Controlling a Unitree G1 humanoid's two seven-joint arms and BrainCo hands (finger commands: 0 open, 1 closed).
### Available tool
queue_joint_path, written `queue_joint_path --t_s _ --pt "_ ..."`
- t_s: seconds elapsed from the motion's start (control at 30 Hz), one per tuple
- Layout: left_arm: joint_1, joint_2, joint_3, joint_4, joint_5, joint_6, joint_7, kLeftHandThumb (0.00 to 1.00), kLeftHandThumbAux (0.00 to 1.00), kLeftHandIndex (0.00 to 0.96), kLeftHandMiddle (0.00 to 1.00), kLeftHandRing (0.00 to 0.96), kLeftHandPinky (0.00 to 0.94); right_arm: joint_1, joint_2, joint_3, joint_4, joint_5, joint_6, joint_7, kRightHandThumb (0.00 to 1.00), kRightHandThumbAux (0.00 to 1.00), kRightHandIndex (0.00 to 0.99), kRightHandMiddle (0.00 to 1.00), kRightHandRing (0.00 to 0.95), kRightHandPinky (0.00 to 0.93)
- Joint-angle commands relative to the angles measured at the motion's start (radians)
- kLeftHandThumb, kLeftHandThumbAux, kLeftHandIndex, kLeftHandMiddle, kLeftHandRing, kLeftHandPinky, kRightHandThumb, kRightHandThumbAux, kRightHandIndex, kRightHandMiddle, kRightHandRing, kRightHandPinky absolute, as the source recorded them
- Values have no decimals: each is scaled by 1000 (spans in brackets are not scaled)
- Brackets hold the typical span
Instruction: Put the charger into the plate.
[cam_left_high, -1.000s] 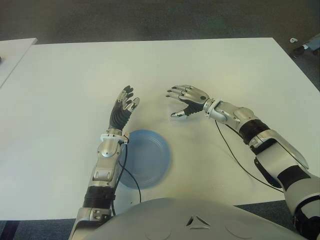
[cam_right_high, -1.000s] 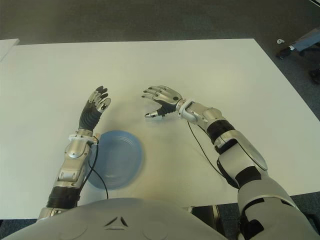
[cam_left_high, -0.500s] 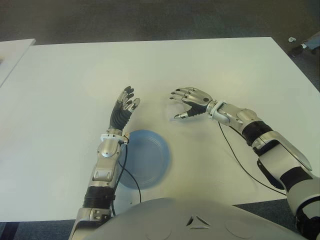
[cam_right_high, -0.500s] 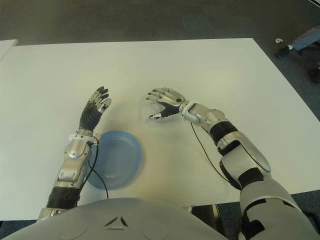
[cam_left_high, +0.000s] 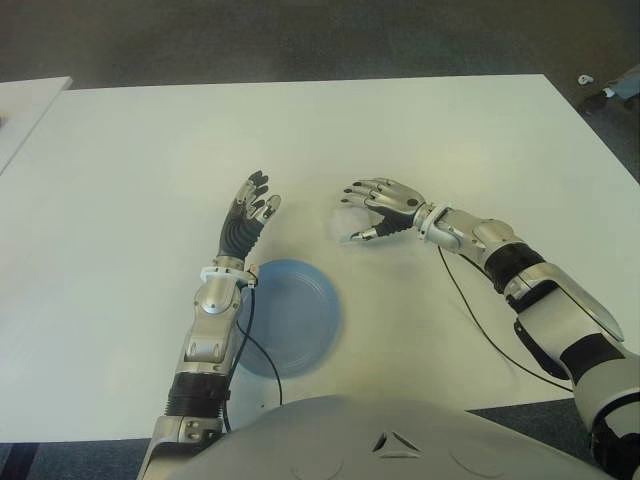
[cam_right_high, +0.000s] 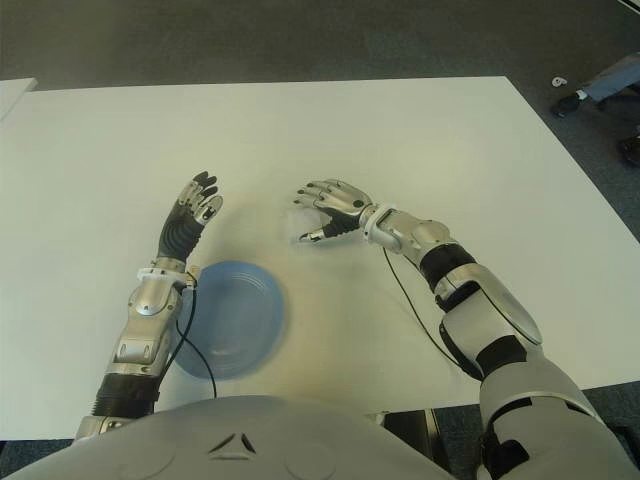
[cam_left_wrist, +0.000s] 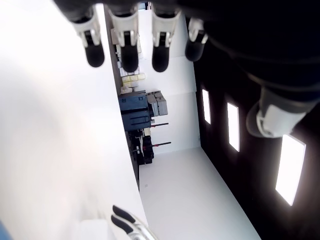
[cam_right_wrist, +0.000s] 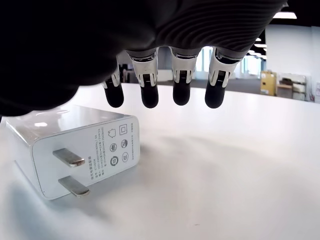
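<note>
Right hand (cam_left_high: 383, 205) hovers palm-down over mid table (cam_left_high: 420, 130), fingers (cam_right_wrist: 179, 82) spread and slightly curled, gripping nothing. Right wrist view shows the charger (cam_right_wrist: 75, 145), a white block with two metal prongs, lying on the table just under the fingertips; a gap shows between fingertips and charger, no contact visible. In the eye views the charger is hidden below the palm or lost against the white table, so its exact spot there can't be told. Left hand (cam_left_high: 248, 212) is at 9 o'clock of the right hand, well apart, fingers extended and relaxed, empty; left wrist view shows the fingers (cam_left_wrist: 129, 50) straight with nothing between them. Plate (cam_left_high: 290, 318), blue, sits at 7 o'clock of the right hand, near the table's front edge, just beside the left forearm, nothing in it. Black cable (cam_left_high: 470, 320) runs along the right arm across the table. Nothing lies between charger and plate.
</note>
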Motion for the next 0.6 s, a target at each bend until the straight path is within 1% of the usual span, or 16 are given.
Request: queue_joint_path --t_s 0.03,0.37,0.6 --pt "12 8 1 -3 -6 21 -17 0 443 1 117 114 116 17 -7 10 19 -9 -4 -8 428 103 0 0 0 0" --pt "11 6 1 -3 -2 18 -14 0 445 0 110 105 103 17 -7 22 47 -16 -4 -31 413 94 0 0 0 0" --pt "11 6 2 -3 -4 19 -15 0 440 1 117 113 117 20 -10 30 61 -18 -9 -43 394 86 0 0 0 0"
